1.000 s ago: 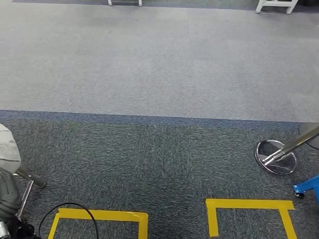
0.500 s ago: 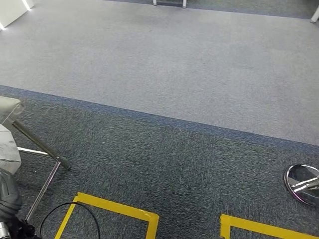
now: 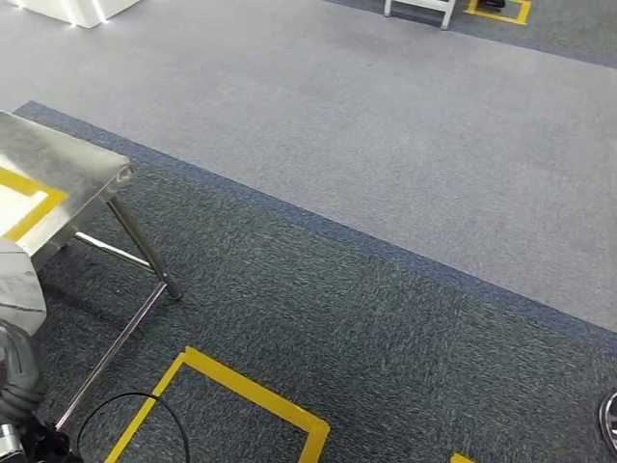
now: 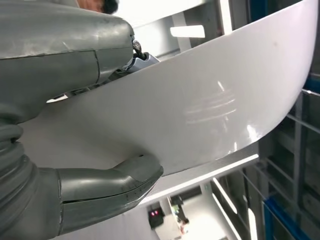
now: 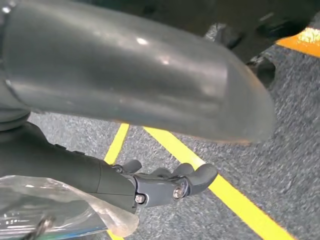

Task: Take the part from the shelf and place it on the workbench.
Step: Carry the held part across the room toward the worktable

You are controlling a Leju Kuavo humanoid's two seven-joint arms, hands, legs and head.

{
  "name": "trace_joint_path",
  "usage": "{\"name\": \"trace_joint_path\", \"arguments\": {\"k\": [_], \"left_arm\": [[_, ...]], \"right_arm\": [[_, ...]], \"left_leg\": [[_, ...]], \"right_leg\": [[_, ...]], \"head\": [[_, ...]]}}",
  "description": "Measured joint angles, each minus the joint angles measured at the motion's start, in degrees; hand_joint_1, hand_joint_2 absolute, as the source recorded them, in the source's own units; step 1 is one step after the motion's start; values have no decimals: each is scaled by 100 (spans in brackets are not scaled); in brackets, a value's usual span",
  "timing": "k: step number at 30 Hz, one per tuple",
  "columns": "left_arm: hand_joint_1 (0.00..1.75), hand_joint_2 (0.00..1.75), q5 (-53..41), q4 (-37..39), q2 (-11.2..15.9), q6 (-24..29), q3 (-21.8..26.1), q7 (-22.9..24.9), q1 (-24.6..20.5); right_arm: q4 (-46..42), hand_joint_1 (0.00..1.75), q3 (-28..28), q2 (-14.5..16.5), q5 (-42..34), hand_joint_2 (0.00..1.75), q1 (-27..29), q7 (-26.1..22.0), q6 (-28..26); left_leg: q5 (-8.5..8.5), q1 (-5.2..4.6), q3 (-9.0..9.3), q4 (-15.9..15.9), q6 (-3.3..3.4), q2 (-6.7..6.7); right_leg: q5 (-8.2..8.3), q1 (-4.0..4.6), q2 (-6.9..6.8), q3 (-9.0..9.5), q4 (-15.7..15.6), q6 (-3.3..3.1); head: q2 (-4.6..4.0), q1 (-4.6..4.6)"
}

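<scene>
1. The left hand gripped the part, a smooth white curved panel, with the thick thumb pressed against one face and the rest of the hand laid over the other.
2. The part stretched away from the palm past the fingers, its far end rounded, with ceiling lights and shelving behind it.
3. In the head view a pale edge of the part showed at the lower left, just above the robot's arm.
4. The workbench, a bare steel table with a strip of yellow tape on its top, stood at the left on thin metal legs, close to the held part.
5. The right hand hung above the dark carpet; its fingers curled partway inward and I could not tell whether they held anything.
6. A clear plastic bag lay against that hand's wrist.
7. Yellow tape lines marked squares on the carpet, and a black cable looped beside one.
</scene>
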Motion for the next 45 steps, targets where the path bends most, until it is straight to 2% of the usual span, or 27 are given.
{"name": "trace_joint_path", "arguments": {"k": [1, 2, 3, 4, 6, 8, 10, 11, 12, 15, 17, 18, 19, 21, 23, 25, 27, 29, 31, 32, 33, 35, 37, 39, 41, 43, 45], "left_arm": [[175, 175, 0, 2, -3, 0, -1, 0, 3], [175, 175, 1, 3, -4, 0, 1, 0, 5], [175, 175, 1, 4, -4, 0, 2, 0, 5], [175, 175, 1, 4, -4, 0, 2, 0, 5], [175, 175, 1, 4, -5, 0, 1, 0, 3], [175, 175, 1, 5, -5, 0, -1, -1, 4], [175, 175, 1, 5, -4, 0, 0, -2, 14], [175, 175, 1, 4, -4, 0, 1, -2, 19], [175, 175, 1, 4, -4, 0, 1, -2, 16], [175, 175, 1, 5, -4, 0, -2, -2, 5], [175, 175, 0, 6, -4, 0, -3, -2, 12], [175, 175, -5, 7, -3, 0, -5, -2, 14], [175, 175, -15, 7, -3, 0, -12, -2, 13], [175, 175, -48, 7, -2, 0, -34, -1, -3], [175, 175, -86, 7, 0, 0, -63, 6, -27], [175, 175, -135, 7, 3, 0, -92, 44, -37], [175, 175, -185, 8, 9, 0, -124, 117, -44], [175, 175, -214, 9, 13, 0, -165, 177, -57], [175, 175, -224, 18, 16, 0, -187, 206, -62], [175, 175, -226, 26, 20, 0, -192, 217, -60], [175, 175, -228, 36, 24, 0, -196, 229, -60], [175, 175, -230, 49, 47, -1, -231, 255, -61], [175, 175, -207, 53, 94, -1, -296, 274, -64], [175, 175, -204, 53, 139, -1, -335, 281, -61], [175, 175, -239, 53, 181, 1, -335, 282, -42], [175, 175, -256, 50, 219, 2, -326, 282, -29], [175, 175, -237, 48, 251, 2, -322, 282, -29]], "right_arm": [[2, 0, -1, 0, 0, 0, 10, 3, 0], [3, 0, -1, 0, 0, 0, 19, 5, 0], [4, 0, -2, 0, -1, 0, 24, 7, 0], [4, 0, -2, 0, -1, 0, 24, 8, 0], [4, 0, -2, -2, -1, 0, 20, 7, -1], [4, 0, -2, -4, -1, 0, 16, 5, -2], [5, 0, -2, -1, 0, 0, 13, 6, -2], [5, 0, -2, 3, 1, 0, 11, 7, -1], [6, 0, -2, 6, 1, 0, 10, 5, -1], [7, 0, -3, 9, -1, 0, 21, 0, -1], [7, 0, -4, 9, -1, 0, 32, 1, 1], [7, 0, -5, 9, -2, 0, 32, 2, 4], [7, 0, -6, 9, -3, 0, 29, 1, 9], [7, 0, -7, 9, -9, 0, 23, 0, 21], [7, 0, -8, 9, -15, 0, 20, -1, 26], [7, 0, -12, 9, -19, 0, 12, -1, 32], [7, 0, -15, 10, -23, 0, 7, -3, 36], [7, 0, -17, 11, -30, 0, 13, -7, 36], [7, 0, -25, 10, -36, 0, 36, -8, 35], [7, 0, -32, 10, -37, 0, 48, -6, 35], [7, 0, -40, 9, -37, 0, 57, -5, 35], [7, 0, -52, 9, -33, 0, 63, -7, 35], [7, 0, -56, 10, -19, 0, 61, -13, 38], [7, 0, -58, 10, -3, 0, 57, -17, 40], [7, 0, -64, 9, 7, 0, 53, -22, 40], [7, 0, -75, 10, 14, 0, 51, -30, 40], [7, 0, -93, 11, 15, 0, 59, -36, 39]], "left_leg": [[-3, -6, 3, 1, 5, -79], [-5, -11, 9, 3, 8, -162], [-8, -15, 19, 5, 7, -247], [-12, -15, 30, 9, 2, -327], [-30, -15, 29, 33, -27, -470], [-31, -6, -7, 55, -91, -593], [-12, 8, -36, 54, -163, -710], [-35, 3, -52, 82, -192, -687], [-118, -5, -102, 197, -220, -587], [-640, -6, -529, 1172, -295, -150], [-785, 12, -746, 1663, -321, -77], [-694, 17, -706, 1600, -325, -61], [-509, 18, -546, 1299, -318, -22], [-178, -17, -107, 460, -262, 230], [-93, -70, 99, 41, -182, 401], [-93, -85, 88, 15, -117, 304], [-59, -57, 98, -27, -47, 187], [-26, -27, 101, -55, 12, 77], [-19, -23, 84, -53, 33, -54], [-18, -23, 82, -51, 33, -125], [-18, -21, 84, -47, 31, -205], [-26, -10, 91, -25, 12, -360], [-47, -12, 66, 26, -43, -499], [-41, -3, 18, 55, -122, -616], [-29, 18, -17, 65, -193, -690], [-179, 5, -125, 292, -249, -491], [-534, -1, -431, 963, -293, -185]], "right_leg": [[-68, 1, 41, -204, 330, -4], [-17, 3, 58, -325, 459, -13], [150, 4, 71, -337, 350, -26], [399, 2, 111, -238, 22, -45], [791, -18, 340, 66, -777, -81], [881, -24, 502, 245, -1148, -104], [883, -19, 420, 287, -1176, -133], [893, -27, 355, 298, -1193, -158], [901, -37, 284, 311, -1212, -189], [891, -29, 46, 333, -1230, -259], [875, -19, -113, 338, -1228, -267], [867, -17, -186, 345, -1227, -265], [857, -17, -253, 360, -1227, -259], [828, -2, -369, 403, -1225, -229], [803, 19, -464, 432, -1221, -179], [787, 20, -561, 460, -1231, -121], [682, 3, -414, 421, -1122, -61], [375, -19, -93, 167, -588, -19], [56, -28, 43, -231, 201, 3], [17, -29, 55, -365, 434, 11], [105, -31, 61, -395, 441, 14], [543, -49, 160, -130, -213, 11], [814, -78, 413, 205, -934, 4], [809, -76, 516, 325, -1137, -25], [830, -71, 388, 348, -1157, -87], [842, -83, 242, 367, -1185, -158], [826, -72, 80, 377, -1191, -209]], "head": [[0, 4], [0, 4], [0, 5], [0, 4], [0, 4], [0, 3], [0, 4], [0, 2], [0, -18], [0, -73], [0, -74], [0, -75], [0, -75], [0, -74], [0, -71], [0, -68], [0, -56], [0, -27], [0, -9], [0, -9], [0, -9], [0, -8], [0, -9], [0, -9], [0, -8], [0, -41], [0, -77]]}}
